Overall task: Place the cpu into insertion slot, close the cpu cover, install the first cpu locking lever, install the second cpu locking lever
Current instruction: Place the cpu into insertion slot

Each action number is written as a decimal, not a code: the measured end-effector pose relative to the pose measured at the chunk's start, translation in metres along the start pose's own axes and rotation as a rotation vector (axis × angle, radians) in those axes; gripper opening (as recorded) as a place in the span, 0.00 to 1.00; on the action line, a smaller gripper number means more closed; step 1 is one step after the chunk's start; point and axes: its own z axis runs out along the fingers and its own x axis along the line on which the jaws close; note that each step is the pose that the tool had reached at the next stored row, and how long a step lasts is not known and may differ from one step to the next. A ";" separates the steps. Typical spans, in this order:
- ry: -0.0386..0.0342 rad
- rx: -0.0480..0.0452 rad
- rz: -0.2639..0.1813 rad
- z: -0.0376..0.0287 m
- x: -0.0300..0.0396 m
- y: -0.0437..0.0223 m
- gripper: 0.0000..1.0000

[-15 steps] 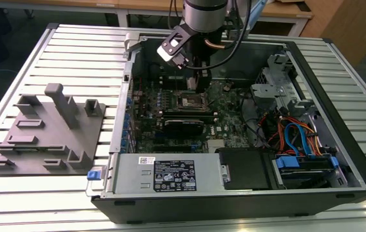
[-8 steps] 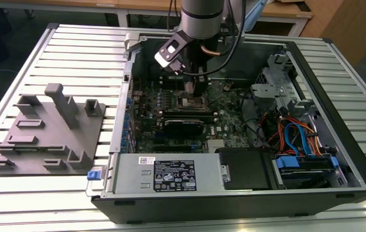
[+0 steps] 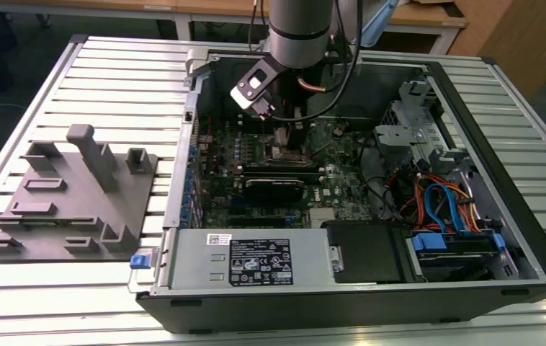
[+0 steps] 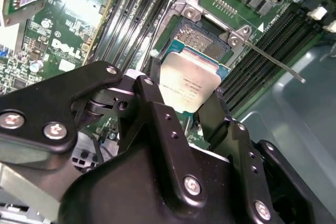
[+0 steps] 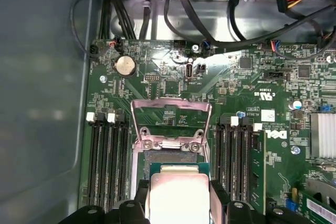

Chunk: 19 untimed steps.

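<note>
Slatted metal table (image 3: 81, 65) | black claw (image 4: 185, 85) gripping silver-topped square cpu (image 4: 191, 77) over black square insertion slot (image 4: 197, 38) | silver cpu cover (image 5: 170, 104) raised | judged 0/4 done

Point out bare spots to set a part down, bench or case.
Free: table slats beyond the grey fixture plate, and the strip along the exterior view's right of the case. Crowded: inside the case, with cables, power supply, and the gripper holding the cpu at the insertion slot.
</note>
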 end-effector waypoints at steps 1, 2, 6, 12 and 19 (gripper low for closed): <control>0.0001 0.0000 0.000 0.0018 -0.0001 -0.0002 0.54; 0.0001 0.0000 0.000 0.0036 -0.0002 -0.0003 0.54; -0.0001 0.0000 0.000 0.0109 -0.0006 -0.0009 0.54; 0.0001 -0.0006 0.000 0.0216 -0.0012 -0.0019 0.54; 0.0000 -0.0007 0.000 0.0290 -0.0016 -0.0025 0.54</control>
